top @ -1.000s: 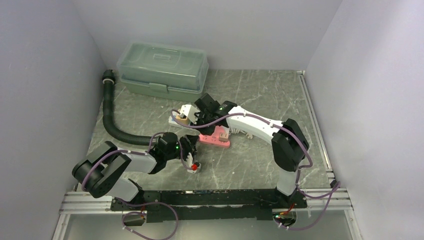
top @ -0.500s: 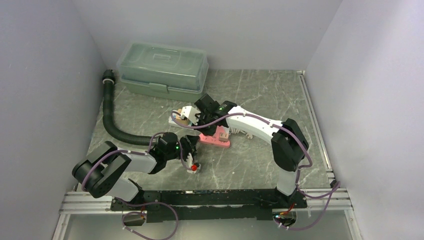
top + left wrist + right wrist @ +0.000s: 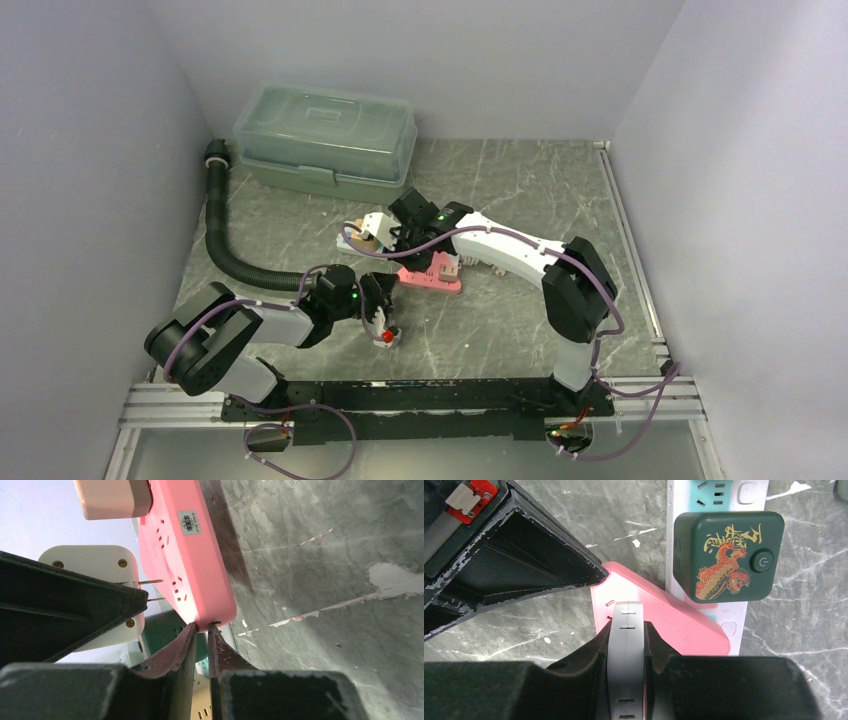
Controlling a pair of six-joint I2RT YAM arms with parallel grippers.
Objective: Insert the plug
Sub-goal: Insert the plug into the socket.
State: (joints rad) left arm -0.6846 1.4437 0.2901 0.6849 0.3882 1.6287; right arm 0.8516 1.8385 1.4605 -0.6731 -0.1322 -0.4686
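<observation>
With the right gripper (image 3: pixel 626 626) clamped on the white rounded plastic plug (image 3: pixel 87 561), prongs just short of the pink plastic power strip (image 3: pixel 185 555), insertion likely needs a straight, aligned push; the left gripper (image 3: pixel 201 628) is nearly closed, at the end of the pink strip.

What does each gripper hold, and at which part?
The right gripper clamps the white plug by its body. The left gripper touches the pink strip at its end; hold cannot be told.

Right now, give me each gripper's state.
Left gripper: nearly shut, at the end of the pink strip; grip cannot be told.
Right gripper: shut on the plug.
</observation>
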